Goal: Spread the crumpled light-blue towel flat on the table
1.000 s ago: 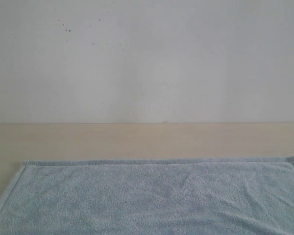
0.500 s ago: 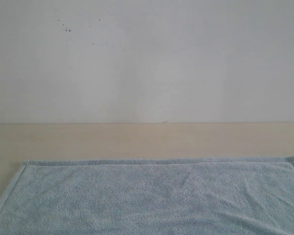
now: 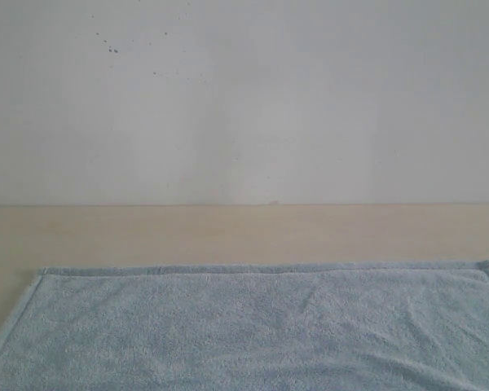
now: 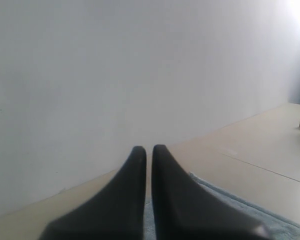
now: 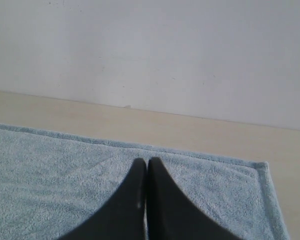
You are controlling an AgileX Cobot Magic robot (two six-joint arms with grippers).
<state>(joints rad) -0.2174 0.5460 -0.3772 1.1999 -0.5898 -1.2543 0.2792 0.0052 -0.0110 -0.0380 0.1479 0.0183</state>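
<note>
Lying flat, the towel (image 3: 261,326) covers the table (image 3: 228,232) below the wall (image 3: 244,98)

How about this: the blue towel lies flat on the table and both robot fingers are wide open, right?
No. The towel lies flat on the table, but the left fingers and right fingers are shut, not open; the two wrist views show it.

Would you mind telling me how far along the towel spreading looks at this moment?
Done: the towel lies flat on the table, far hem straight, both far corners out, only faint creases. In hand: nothing; the left gripper and right gripper are shut and empty. Left: the near edge is out of view, so unconfirmed; otherwise it looks finished.
</note>
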